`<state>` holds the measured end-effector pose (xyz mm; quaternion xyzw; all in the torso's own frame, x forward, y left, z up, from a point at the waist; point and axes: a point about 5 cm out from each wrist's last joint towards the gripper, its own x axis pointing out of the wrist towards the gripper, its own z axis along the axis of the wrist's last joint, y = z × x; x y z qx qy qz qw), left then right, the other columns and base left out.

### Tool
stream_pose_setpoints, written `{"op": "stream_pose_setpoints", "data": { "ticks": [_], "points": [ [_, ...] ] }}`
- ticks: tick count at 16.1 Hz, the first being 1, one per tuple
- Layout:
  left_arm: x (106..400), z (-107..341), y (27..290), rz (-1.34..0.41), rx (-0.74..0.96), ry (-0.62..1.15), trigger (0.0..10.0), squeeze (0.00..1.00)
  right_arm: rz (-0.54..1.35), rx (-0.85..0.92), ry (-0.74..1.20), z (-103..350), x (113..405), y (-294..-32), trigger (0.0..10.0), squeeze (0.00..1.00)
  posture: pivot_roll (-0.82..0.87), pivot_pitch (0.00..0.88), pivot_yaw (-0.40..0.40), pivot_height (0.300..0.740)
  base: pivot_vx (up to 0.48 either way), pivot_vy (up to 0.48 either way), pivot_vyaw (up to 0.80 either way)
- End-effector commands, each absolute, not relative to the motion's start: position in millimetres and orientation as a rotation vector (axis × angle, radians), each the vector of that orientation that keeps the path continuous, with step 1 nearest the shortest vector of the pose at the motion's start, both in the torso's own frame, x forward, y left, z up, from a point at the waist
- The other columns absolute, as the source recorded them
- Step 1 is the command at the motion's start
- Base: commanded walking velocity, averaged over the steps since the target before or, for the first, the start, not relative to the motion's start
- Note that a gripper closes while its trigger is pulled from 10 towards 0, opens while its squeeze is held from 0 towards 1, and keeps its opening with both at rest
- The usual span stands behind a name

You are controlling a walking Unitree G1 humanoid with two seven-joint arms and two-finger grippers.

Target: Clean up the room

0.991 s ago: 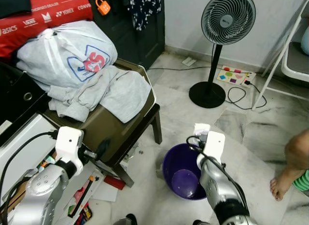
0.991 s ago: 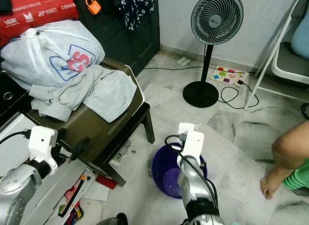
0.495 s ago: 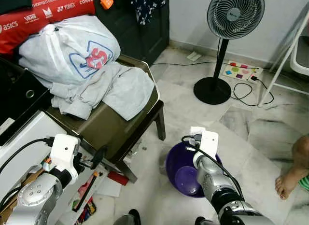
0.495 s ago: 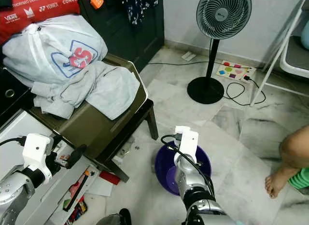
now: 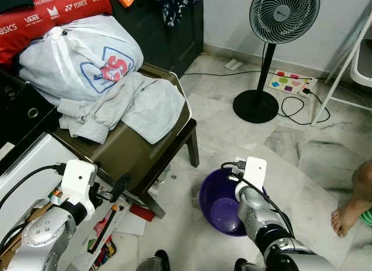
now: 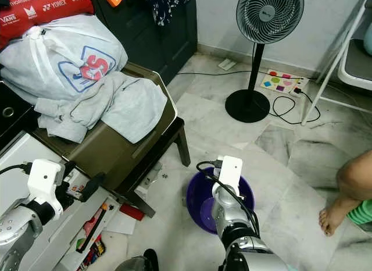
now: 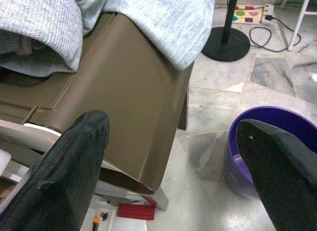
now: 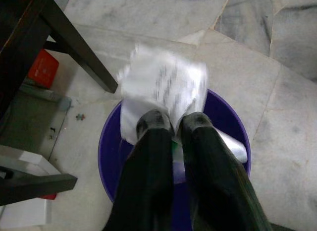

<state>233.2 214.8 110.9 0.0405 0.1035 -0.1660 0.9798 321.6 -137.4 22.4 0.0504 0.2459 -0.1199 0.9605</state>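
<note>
My right gripper (image 8: 172,123) is shut on a crumpled white printed paper (image 8: 163,89), held just above the mouth of a purple bin (image 8: 111,142). In the eye views the bin (image 5: 212,207) stands on the marble floor with my right wrist over its rim. My left gripper (image 5: 119,186) is open and holds nothing, low beside the front corner of a brown case (image 5: 133,149) resting on a dark stool. The left wrist view looks between the spread fingers (image 7: 84,137) at the case (image 7: 129,92) and the bin (image 7: 277,122).
Grey clothes (image 5: 133,105) and a white plastic bag (image 5: 81,56) lie on the case. A standing fan (image 5: 279,21) with cables and a colourful board (image 5: 288,83) is behind. A person's foot (image 5: 349,216) is at right. A red item (image 5: 142,213) and papers lie by a white drawer.
The camera has shifted a little. My right gripper, still holding the paper, has come down closer over the purple bin. The left arm has sunk slightly beside the case.
</note>
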Motion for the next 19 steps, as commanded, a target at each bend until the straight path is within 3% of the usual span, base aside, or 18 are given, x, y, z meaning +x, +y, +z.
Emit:
{"op": "stream_pose_setpoints", "data": {
  "ticks": [1, 10, 13, 19],
  "points": [
    [233, 110, 217, -0.330, 0.088, 0.221, 10.0, 0.00, -0.247, 0.112, 0.524, 18, 318, -134, 10.0, 1.00, 0.16, 0.249, 0.141, 0.740, 0.000, 0.000, 0.00],
    [236, 110, 212, -0.321, 0.072, 0.203, 10.0, 0.00, -0.203, 0.075, 0.411, 35, 330, -129, 10.0, 1.00, 0.14, 0.223, 0.125, 0.740, 0.000, 0.000, 0.00],
    [242, 107, 205, -0.297, 0.034, 0.173, 10.0, 0.00, -0.132, 0.023, 0.231, 59, 336, -142, 10.0, 1.00, 0.10, 0.197, 0.096, 0.740, 0.000, 0.000, 0.00],
    [252, 106, 180, -0.301, -0.057, 0.099, 10.0, 0.00, -0.084, -0.065, 0.050, 92, 324, -163, 10.0, 1.00, 0.00, 0.146, 0.053, 0.740, 0.000, 0.000, 0.00]
  ]
}}
